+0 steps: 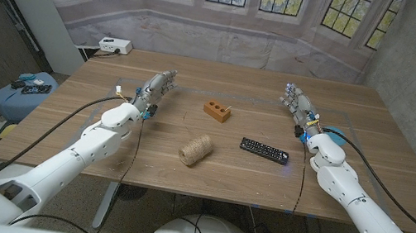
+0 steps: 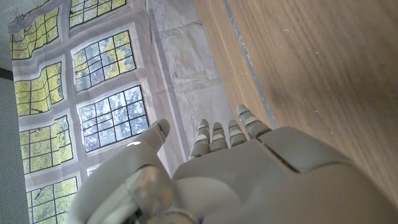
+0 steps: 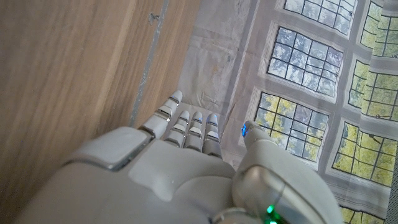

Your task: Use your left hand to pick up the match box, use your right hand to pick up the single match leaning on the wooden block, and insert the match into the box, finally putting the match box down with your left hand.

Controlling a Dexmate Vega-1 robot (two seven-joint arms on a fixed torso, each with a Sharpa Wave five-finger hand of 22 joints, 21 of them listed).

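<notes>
Nothing is done yet: every step is left. The left hand point(image 1: 155, 89) is held above the table, fingers extended and apart, holding nothing. I cannot make out a match box anywhere. At centre the wooden block point(image 1: 216, 110) carries what looks like the match point(image 1: 227, 107). The right hand point(image 1: 299, 104) is likewise open and empty.

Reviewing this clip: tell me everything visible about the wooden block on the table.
The wooden block is a small orange-brown brick shape, lying on the table near its middle, between the two hands and touched by neither. Dark holes show in the top face. A thin match leans on its right end. A ball of twine and a black remote lie nearer the robot, apart from it.
</notes>
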